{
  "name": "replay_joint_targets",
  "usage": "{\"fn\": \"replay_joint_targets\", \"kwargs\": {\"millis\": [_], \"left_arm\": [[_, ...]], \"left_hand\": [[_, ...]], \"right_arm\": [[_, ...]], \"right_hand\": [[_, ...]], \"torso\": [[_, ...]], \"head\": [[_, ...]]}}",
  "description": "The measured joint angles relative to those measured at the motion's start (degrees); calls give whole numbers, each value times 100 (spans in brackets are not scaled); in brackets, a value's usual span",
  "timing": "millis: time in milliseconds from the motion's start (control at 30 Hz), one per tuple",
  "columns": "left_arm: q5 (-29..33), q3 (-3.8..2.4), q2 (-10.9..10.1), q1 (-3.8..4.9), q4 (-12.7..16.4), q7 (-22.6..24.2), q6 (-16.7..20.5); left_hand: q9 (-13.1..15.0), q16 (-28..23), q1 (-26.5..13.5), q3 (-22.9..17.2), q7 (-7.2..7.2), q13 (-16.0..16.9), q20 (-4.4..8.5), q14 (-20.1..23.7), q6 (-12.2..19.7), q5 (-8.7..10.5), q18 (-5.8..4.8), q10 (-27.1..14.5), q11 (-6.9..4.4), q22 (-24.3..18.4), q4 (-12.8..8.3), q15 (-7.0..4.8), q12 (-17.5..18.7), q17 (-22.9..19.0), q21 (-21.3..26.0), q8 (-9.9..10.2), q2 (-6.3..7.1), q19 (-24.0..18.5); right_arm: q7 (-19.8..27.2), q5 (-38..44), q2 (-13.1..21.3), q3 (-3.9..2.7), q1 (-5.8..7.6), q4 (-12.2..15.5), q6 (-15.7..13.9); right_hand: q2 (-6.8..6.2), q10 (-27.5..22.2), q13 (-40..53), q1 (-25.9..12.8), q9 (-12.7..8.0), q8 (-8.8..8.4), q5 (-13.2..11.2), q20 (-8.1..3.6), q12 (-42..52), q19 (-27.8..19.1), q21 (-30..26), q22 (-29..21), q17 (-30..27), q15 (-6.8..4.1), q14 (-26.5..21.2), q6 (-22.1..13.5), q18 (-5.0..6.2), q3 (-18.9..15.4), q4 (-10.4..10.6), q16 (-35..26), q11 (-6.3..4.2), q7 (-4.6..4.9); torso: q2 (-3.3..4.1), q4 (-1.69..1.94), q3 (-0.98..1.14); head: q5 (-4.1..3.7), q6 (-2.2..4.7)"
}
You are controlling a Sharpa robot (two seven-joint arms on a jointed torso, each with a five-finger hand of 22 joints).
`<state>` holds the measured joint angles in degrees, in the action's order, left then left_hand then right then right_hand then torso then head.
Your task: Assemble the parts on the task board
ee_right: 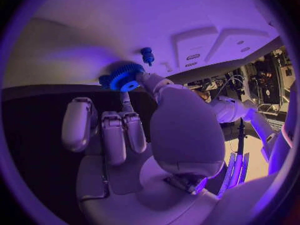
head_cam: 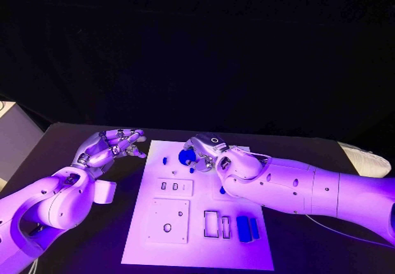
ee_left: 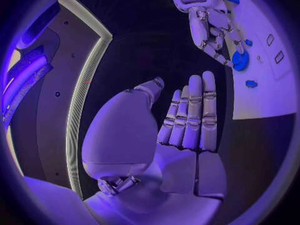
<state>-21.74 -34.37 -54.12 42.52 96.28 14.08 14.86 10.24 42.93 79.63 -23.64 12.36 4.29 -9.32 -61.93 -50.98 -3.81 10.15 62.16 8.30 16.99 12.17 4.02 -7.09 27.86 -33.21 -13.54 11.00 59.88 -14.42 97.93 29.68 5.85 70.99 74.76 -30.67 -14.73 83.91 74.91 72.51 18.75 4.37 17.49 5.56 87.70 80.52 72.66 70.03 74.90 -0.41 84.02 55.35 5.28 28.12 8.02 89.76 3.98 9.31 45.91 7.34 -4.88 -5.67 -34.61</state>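
The white task board (head_cam: 197,251) lies in the middle of the black table. A blue gear (head_cam: 188,157) (ee_right: 125,77) sits at the board's far end, and my right hand (head_cam: 208,151) (ee_right: 144,130) pinches it between the thumb and a finger. A small blue peg (head_cam: 165,160) (ee_right: 147,55) stands on the board just left of the gear. Two blue bars (head_cam: 248,228) lie side by side near the board's right front. My left hand (head_cam: 111,147) (ee_left: 181,120) hovers off the board's far left corner, fingers straight, holding nothing. The left wrist view also catches the right hand (ee_left: 212,30) at the gear (ee_left: 240,61).
The board carries a square plate (head_cam: 169,220), two narrow slots (head_cam: 218,224) and a small two-hole plate (head_cam: 174,186). A grey box (head_cam: 12,137) stands at the table's left edge, and a pale object (head_cam: 366,160) lies at the right edge.
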Motion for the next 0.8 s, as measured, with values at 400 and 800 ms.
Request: {"fn": "replay_joint_targets", "kwargs": {"millis": [400,800], "left_arm": [[0,0,19,-1,-32,-8,-4],[0,0,16,-1,-36,-14,-5]], "left_hand": [[0,0,0,0,0,0,0,0,0,0,0,0,0,-1,0,0,0,0,0,0,0,0],[-1,0,0,0,0,-1,0,0,0,0,0,0,0,4,0,0,0,0,0,0,0,0]], "right_arm": [[18,-181,9,-1,0,-12,40],[24,-303,65,-1,1,-15,118]], "right_hand": [[246,19,-1,-534,-61,-30,251,20,-34,21,-78,-23,1,40,0,-55,0,-240,690,0,19,14],[290,19,3,-579,-60,-30,361,20,-34,21,-78,9,4,40,0,-15,1,-195,781,0,18,-26]], "torso": [[1,-2,2],[-3,-2,-2]], "head": [[-2,-5],[-3,-22]]}}
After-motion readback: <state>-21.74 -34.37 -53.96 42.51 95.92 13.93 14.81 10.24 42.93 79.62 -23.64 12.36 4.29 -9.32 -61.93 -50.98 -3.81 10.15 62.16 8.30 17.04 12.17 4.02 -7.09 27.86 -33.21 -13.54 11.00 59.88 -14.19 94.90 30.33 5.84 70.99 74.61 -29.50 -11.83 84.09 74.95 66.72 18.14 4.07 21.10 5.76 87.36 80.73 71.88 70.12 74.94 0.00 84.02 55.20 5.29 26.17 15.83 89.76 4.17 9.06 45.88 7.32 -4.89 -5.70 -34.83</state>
